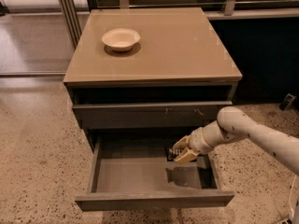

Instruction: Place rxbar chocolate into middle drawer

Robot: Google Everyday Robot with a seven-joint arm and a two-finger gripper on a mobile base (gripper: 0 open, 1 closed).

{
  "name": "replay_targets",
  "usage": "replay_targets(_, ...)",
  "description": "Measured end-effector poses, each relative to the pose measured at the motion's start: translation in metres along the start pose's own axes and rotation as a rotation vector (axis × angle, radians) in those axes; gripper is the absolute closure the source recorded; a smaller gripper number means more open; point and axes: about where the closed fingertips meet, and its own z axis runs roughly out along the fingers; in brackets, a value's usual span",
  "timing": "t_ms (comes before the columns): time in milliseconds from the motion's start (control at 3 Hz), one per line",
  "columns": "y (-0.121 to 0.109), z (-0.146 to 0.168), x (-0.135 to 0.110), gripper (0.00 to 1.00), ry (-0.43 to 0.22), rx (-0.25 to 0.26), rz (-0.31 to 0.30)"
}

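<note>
The middle drawer [154,199] is pulled open at the front of the cabinet, showing a bare grey box interior. My gripper [180,153] reaches in from the right over the drawer's right rear part. It is shut on the rxbar chocolate [171,155], a small black wrapper with white lettering that sticks out at the fingers' left side. The bar hangs a little above the drawer floor, with its shadow below it. My pale arm [252,134] comes in from the right edge.
A white bowl [121,38] sits on the tan cabinet top [187,55] at the back left. The closed upper drawer front [149,114] is just above my gripper. Speckled floor surrounds the cabinet; a dark wall stands at the right.
</note>
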Motion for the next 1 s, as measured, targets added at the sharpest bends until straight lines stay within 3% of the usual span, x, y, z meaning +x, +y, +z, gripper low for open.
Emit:
replay_targets(667, -0.017, 0.065, 0.043, 1.00, -0.020, 0.051, -0.053)
replay_targets(1000, -0.024, 0.095, 0.064, 1.00, 0.001, 0.035, -0.056)
